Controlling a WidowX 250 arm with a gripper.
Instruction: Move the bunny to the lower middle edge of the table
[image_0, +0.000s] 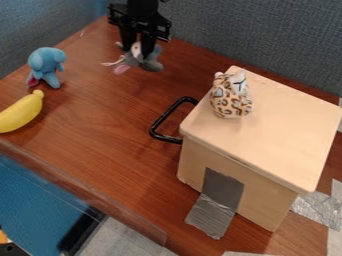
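grey plush bunny (152, 65) hanging in the gripper's pinch

near the table's top edge, left of centre, the black gripper (137, 50) is squeezing the bunny between its two fingers; whether the toy is touching the wooden table (93, 120) is staying unclear. to the left, a blue plush elephant (45, 65) is sitting upright, with a yellow banana (21, 112) lying near it at the view's left edge. on the right, a pale box (287, 127) is standing, its black handle (160, 122) jutting leftward, grey tape (217, 212) running down its front onto the table. a leopard-spotted plush (230, 100) is perching on top.
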